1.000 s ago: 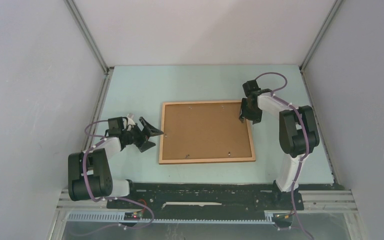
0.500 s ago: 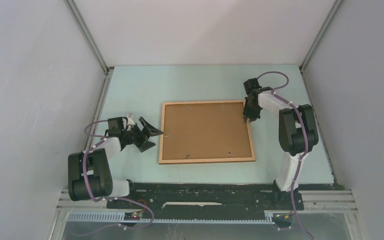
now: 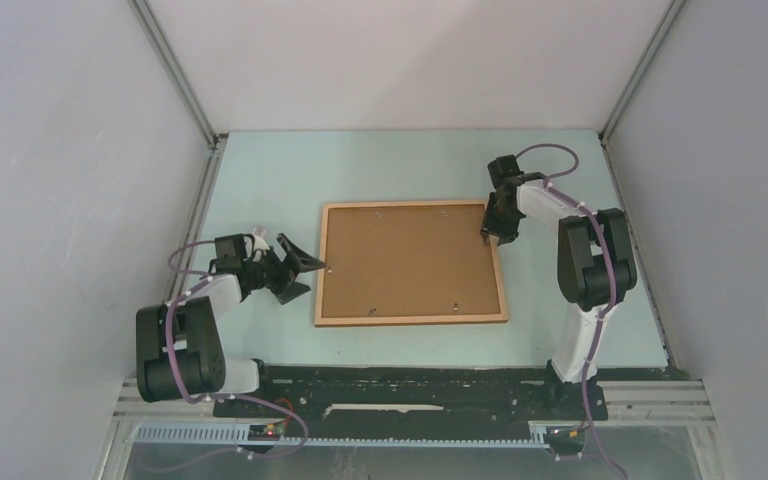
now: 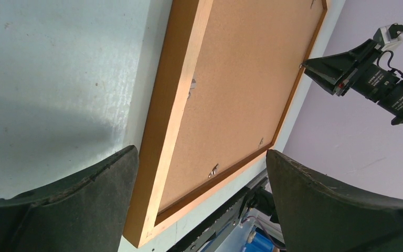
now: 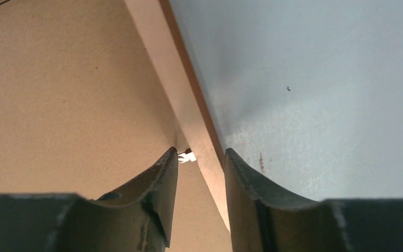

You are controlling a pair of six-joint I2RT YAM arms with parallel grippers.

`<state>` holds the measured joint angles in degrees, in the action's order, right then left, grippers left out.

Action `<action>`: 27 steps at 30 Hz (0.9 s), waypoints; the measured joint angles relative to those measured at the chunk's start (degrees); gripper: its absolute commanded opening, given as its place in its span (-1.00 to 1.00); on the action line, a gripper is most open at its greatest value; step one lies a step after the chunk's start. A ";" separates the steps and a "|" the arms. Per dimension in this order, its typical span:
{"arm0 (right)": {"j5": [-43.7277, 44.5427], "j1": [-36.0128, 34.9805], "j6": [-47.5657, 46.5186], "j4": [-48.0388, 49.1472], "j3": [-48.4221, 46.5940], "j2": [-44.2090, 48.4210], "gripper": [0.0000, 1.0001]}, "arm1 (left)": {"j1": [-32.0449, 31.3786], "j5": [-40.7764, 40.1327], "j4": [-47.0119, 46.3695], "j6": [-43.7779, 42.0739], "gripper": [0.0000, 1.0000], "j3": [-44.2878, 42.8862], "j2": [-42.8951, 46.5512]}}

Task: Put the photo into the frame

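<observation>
Overhead view of a pale green table (image 3: pixel 280 170) enclosed by grey walls, with two robot arms rising from the 6 o'clock edge. The frame (image 3: pixel 410 319), a thin light-brown wooden rectangle, is lying flat and face down at the centre of the table. Its long sides are running from 9 o'clock to 3 o'clock. A plain brown backing board (image 3: pixel 410 260) is filling the inside of the frame, and small metal clips (image 4: pixel 213 169) are showing along its inner edge.

The left gripper (image 3: pixel 310 277) is sitting low just beside the frame's 9 o'clock side, pointing toward 3 o'clock. Its two dark fingers are spread as wide as they go and are holding nothing. In the left wrist view, the frame's near corner is showing between them.

The right gripper (image 3: pixel 486 236) is reaching down at the frame's 2 o'clock corner, onto the short 3 o'clock rail. In the right wrist view its fingers (image 5: pixel 152 194) are standing close together, straddling that rail. One is sitting over the backing board and the other is over the rail's outer edge, beside bare table. A small pale tab (image 5: pixel 188 156) is poking out between the fingertips at the rail's inner edge. It is not possible to tell whether the fingers are pinching the rail or only bracketing it.
</observation>
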<state>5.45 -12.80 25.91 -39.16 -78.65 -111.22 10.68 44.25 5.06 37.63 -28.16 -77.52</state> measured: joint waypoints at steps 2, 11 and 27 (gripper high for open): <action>-0.90 -0.11 0.55 -0.20 -0.15 0.00 0.21 | 0.02 0.00 -0.02 0.02 1.00 0.00 0.00; -1.99 -0.22 0.22 0.70 2.08 1.18 0.30 | -0.31 1.16 -1.11 1.05 1.00 0.33 -0.42; 1.53 -3.15 -3.45 7.41 -13.14 -10.23 0.32 | -13.20 -0.44 -1.64 5.09 1.00 4.94 4.79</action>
<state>6.98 -15.94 22.46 -31.75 -91.79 -121.45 -2.52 43.81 3.42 42.72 -23.22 -72.73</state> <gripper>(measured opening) 0.652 0.998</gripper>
